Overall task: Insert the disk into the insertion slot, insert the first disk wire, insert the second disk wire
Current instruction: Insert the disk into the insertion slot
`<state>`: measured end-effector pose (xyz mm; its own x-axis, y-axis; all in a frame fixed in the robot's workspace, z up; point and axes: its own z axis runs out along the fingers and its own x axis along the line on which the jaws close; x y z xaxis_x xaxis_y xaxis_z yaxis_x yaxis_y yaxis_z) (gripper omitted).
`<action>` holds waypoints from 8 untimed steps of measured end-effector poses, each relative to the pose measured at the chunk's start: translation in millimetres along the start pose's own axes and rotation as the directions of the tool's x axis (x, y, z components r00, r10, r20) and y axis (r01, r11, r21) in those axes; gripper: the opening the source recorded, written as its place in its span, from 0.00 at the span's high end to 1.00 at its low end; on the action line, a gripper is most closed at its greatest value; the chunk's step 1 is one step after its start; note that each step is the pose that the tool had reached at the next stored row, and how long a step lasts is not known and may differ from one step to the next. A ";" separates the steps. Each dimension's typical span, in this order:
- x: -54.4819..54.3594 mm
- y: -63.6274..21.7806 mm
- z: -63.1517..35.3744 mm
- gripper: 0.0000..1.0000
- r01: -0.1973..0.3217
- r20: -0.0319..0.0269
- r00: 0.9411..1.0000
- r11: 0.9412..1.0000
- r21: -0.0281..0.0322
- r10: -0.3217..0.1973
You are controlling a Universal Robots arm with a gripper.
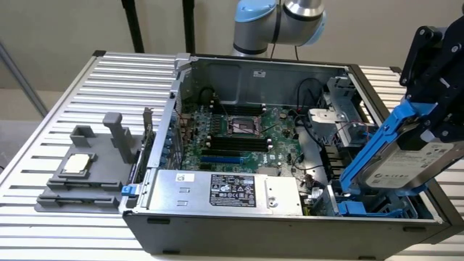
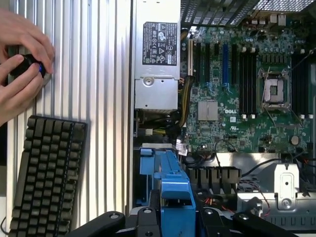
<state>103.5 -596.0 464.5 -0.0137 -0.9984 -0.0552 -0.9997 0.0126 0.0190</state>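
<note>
The slatted desk (image 1: 51, 109) carries the open dark grey computer case (image 1: 290, 234), which lies below my tool (image 1: 426, 118). Inside the case, the motherboard (image 1: 239, 136) and the silver power supply (image 1: 225, 190) are to the side of my tool, well apart from it. A keyboard (image 2: 47, 177) lies on the desk outside the case wall. My tool is pinching the disk (image 1: 409, 163) by its blue carrier frame. The disk hangs tilted, with its lower end inside the case. The insertion slot (image 1: 366, 209), with blue tabs, is just under that end; I cannot tell if they touch. A person's hand (image 2: 22, 59) is near the keyboard and holds a small black object.
</note>
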 end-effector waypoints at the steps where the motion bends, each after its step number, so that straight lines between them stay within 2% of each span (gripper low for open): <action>1: 0.4 0.0 0.9 0.68 0.001 0.000 1.000 1.000 0.000 -0.001; 8: 3.4 -0.2 9.0 0.68 0.007 0.000 1.000 1.000 0.000 -0.007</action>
<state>103.5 -598.9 455.3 -0.0062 -0.9985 -0.0551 -0.9998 0.0052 0.0190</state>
